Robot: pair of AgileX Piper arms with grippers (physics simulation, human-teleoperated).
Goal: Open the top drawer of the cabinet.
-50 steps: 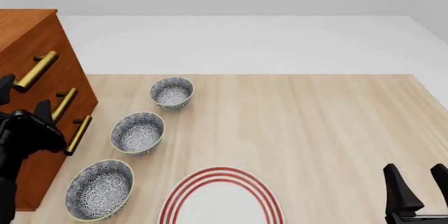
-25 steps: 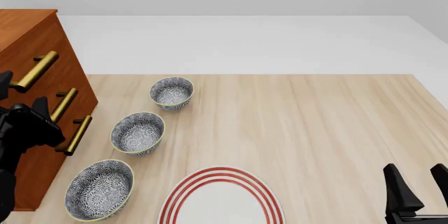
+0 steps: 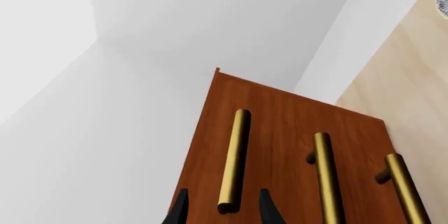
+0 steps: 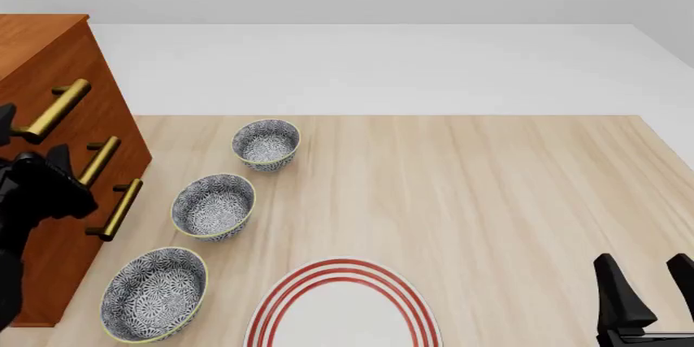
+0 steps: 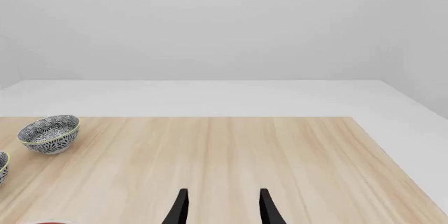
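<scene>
The cabinet [image 4: 49, 46] stands at the table's left edge, reddish-brown, with three brass bar handles on its front. The top drawer [image 4: 78, 67] is flush with the front, and its handle [image 4: 57, 109] is the uppermost bar. My left gripper [image 4: 35, 139] is open right at the near end of that handle. In the left wrist view the two black fingertips [image 3: 179, 209] stand on either side of the handle's [image 3: 234, 161] end, with the left gripper [image 3: 222, 211] not closed on it. My right gripper [image 4: 652, 288] is open and holds nothing, low at the front right, also the right gripper [image 5: 223, 206].
Three patterned bowls [image 4: 266, 144] [image 4: 214, 205] [image 4: 155, 292] stand in a row beside the cabinet's front. A white plate with red rings [image 4: 341, 306] lies at the near edge. Two lower brass handles [image 4: 100, 160] [image 4: 117, 209] sit just to the right of the left gripper.
The left gripper has crept left and slightly up toward the cabinet front, nearer the top handle. The right arm has not moved.
</scene>
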